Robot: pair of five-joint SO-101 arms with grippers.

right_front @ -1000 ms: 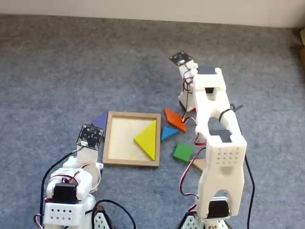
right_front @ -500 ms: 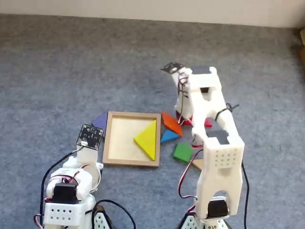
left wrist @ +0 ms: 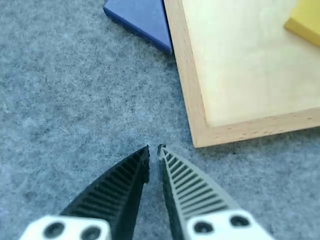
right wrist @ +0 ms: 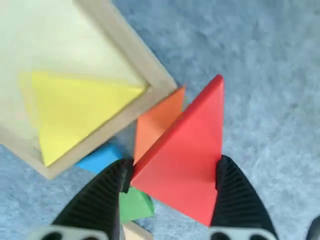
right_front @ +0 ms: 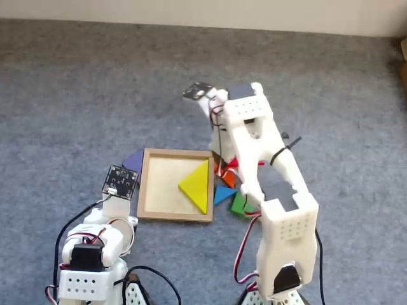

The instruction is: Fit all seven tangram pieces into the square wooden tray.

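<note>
— So where is the red triangle (right wrist: 185, 155)?
— Clamped between the right jaws, one pad on each of two edges. In the high view it sits just right of centre, off the right edge of the tray (right_front: 145, 184).
— What is around it?
— The right wrist view shows it overlapping the orange piece (right wrist: 157, 120), which lies just beside the tray's corner. The light blue triangle (right_front: 222, 194) and the green square (right_front: 240, 203) lie near, lower in the high view.
— Anything inside the tray?
— A yellow triangle (right_front: 197, 184), against its right side.
— And the left jaws?
— Together, tips almost touching, gripping nothing, over the grey carpet at the lower left, near a tray corner. A dark blue piece (left wrist: 140, 15) lies against the outside of the tray's left rim.
</note>
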